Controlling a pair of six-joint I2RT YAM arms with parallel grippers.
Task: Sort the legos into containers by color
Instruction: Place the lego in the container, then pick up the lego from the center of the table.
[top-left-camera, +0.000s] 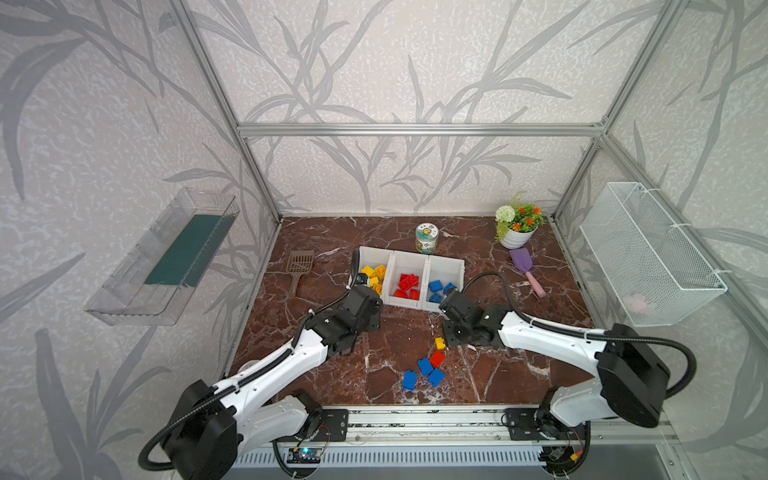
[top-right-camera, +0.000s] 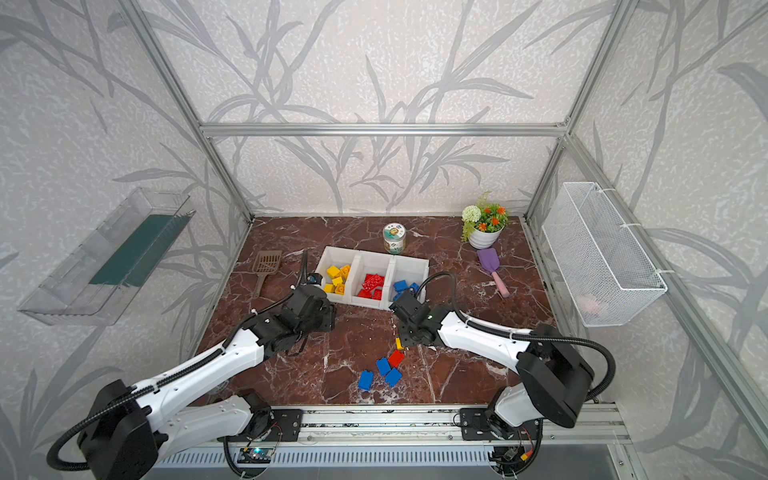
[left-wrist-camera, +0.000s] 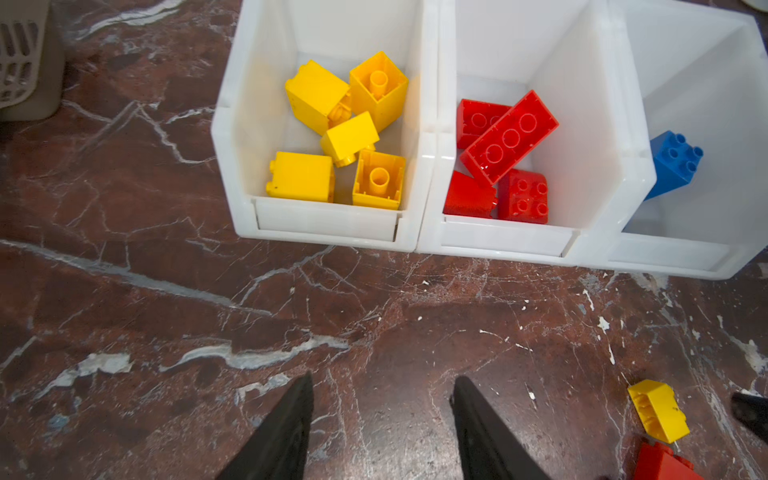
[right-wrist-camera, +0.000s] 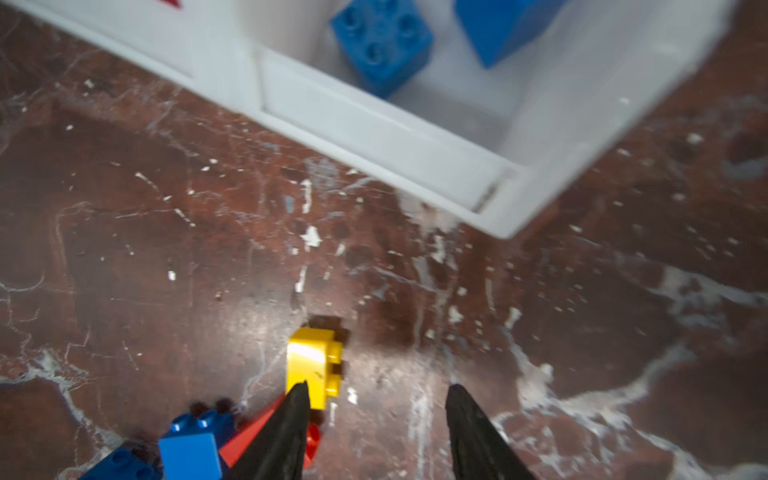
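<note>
While three joined white bins (top-left-camera: 409, 259) hold studded bricks (top-left-camera: 408, 282) sorted yellow, red, blue, a small yellow brick (right-wrist-camera: 311, 361) lies on the marble (right-wrist-camera: 166, 249) at one fingertip (right-wrist-camera: 293, 419) of the parted, empty right gripper (right-wrist-camera: 378, 386); left gripper (left-wrist-camera: 382, 380) likewise parted, empty.

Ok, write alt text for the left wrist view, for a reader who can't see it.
Three joined white bins hold yellow bricks, red bricks in the middle bin, and a blue brick. The left jaws stand open and empty over the marble table; a loose yellow brick and a loose red brick lie nearby.
</note>
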